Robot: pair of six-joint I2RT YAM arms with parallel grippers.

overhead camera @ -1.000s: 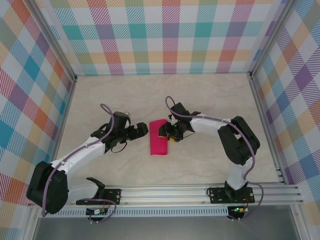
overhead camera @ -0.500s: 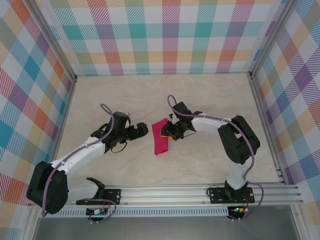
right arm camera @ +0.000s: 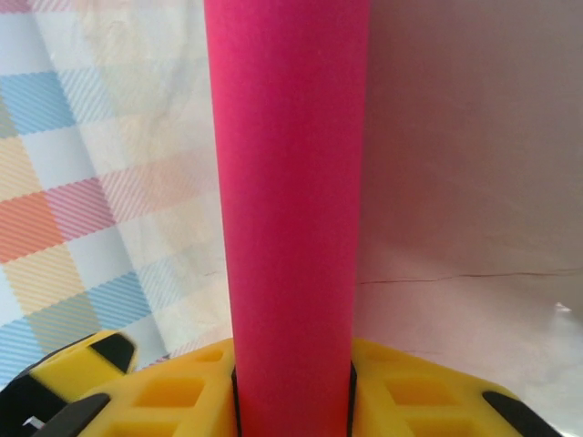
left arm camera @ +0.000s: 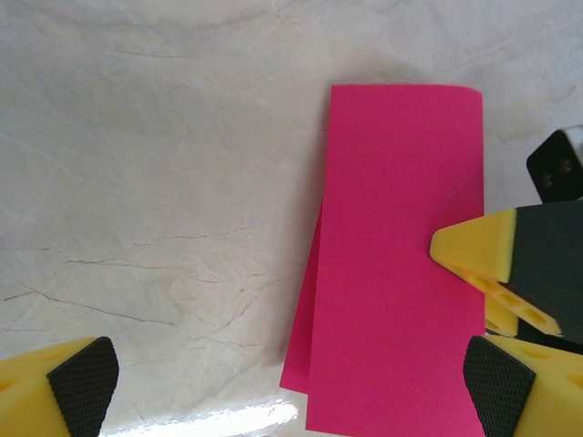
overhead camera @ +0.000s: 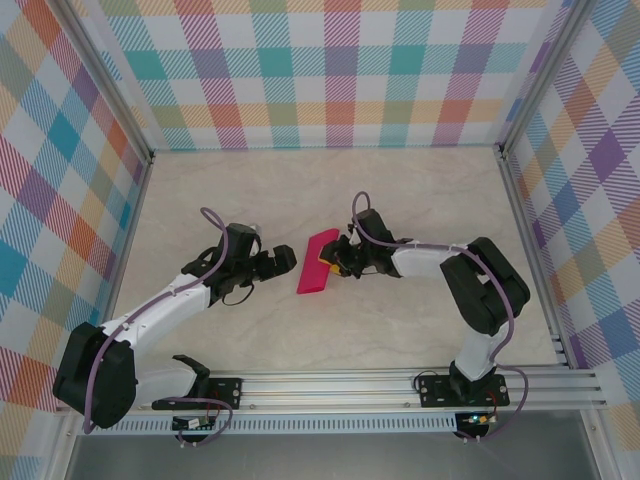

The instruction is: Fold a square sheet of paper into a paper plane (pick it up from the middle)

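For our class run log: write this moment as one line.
right gripper: shut on folded magenta-pink paper sheet | left gripper: open, empty | shape: strip

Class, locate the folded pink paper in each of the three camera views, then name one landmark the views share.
Top external: pink paper, a slanted strip near the picture's centre.
Left wrist: the paper lies right of centre, reaching the bottom edge.
Right wrist: the paper is an upright band down the middle.
Shared landmark: the right pincer, its yellow fingers clamped on the paper's edge.
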